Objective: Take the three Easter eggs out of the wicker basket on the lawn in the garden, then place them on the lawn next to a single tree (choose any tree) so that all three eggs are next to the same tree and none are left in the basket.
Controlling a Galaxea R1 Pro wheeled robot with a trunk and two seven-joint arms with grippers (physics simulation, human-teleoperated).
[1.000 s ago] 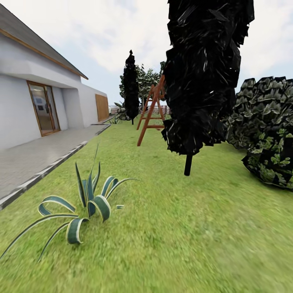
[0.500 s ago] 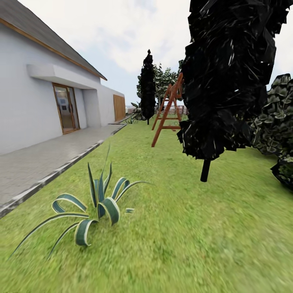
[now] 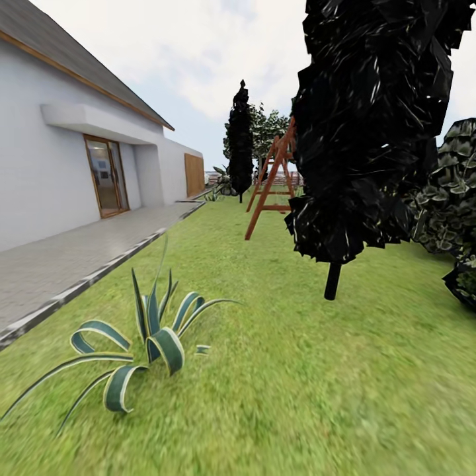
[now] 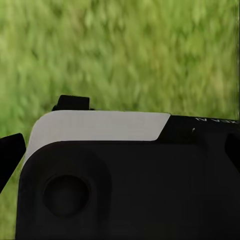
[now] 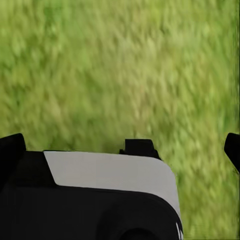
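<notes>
Nearest the camera, at the lower left of the head view, a striped spiky plant sprawls on the lawn, which fills most of the lower half of the frame. Both wrist views look down on blurred grass past a black-and-white casing; dark finger parts of the left hand and right hand show at the frame edges, too little to tell whether either is spread or pressed together.

Right of centre stands a narrow dark cypress-like tree on a thin stem, with leafy bushes at the right edge. Behind it is a red-brown wooden frame, then a 2nd dark cypress. A white house and paved path run along the left.

With no basket or eggs visible here, their direction from either hand, which arm is nearer, and how they point or lie cannot be judged. The robot is probably travelling or searching.
</notes>
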